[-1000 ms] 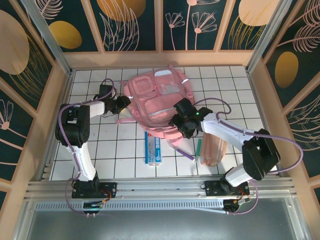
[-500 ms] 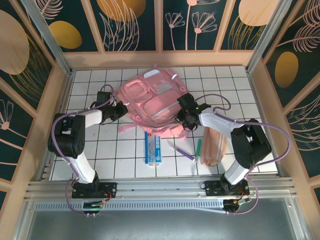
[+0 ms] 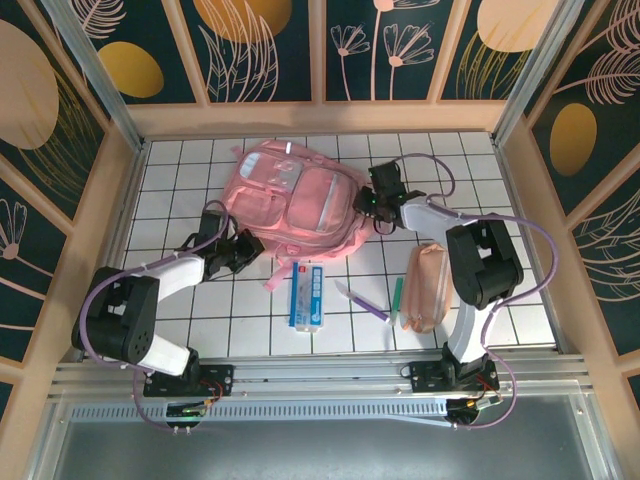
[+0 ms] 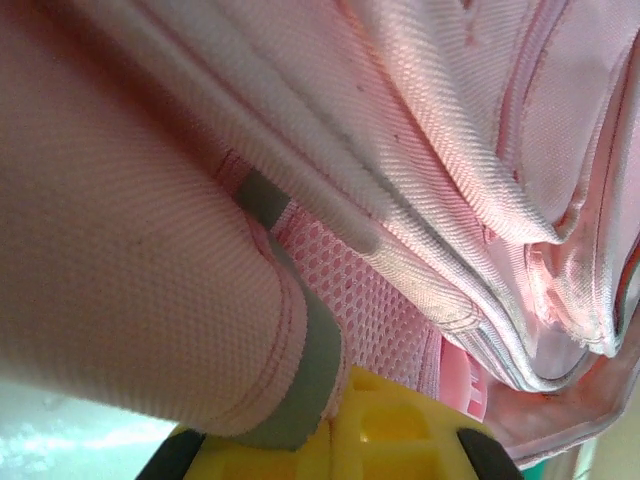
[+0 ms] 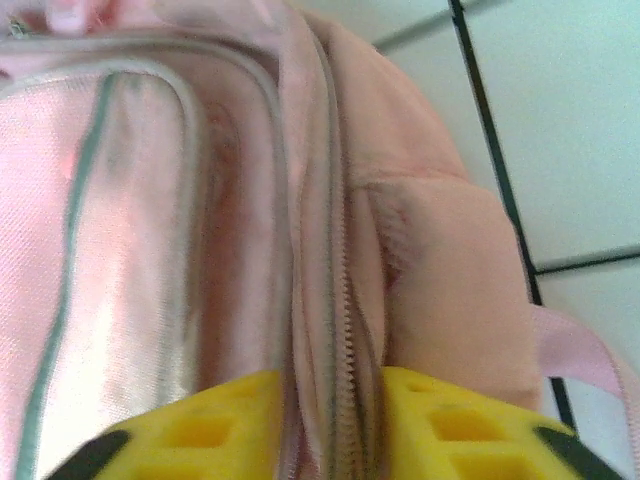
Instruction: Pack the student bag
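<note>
- Where the top camera looks down, the student bag (image 3: pixel 290 200) lies flat, pockets up, at the far middle of the table (image 3: pixel 180 300), its long axis roughly left to right and a loose strap (image 3: pixel 275 281) trailing nearward; the left pincer (image 3: pixel 243 250) sits at its near-left edge, the right pincer (image 3: pixel 375 203) at its right edge
- Left wrist adds: pincer pressed together on the bag's grey-trimmed padded strap (image 4: pixel 150 280)
- Right wrist adds: yellow fingers (image 5: pixel 450 420) straddle the zip seam (image 5: pixel 335 300); clamped or not, I cannot tell
</note>
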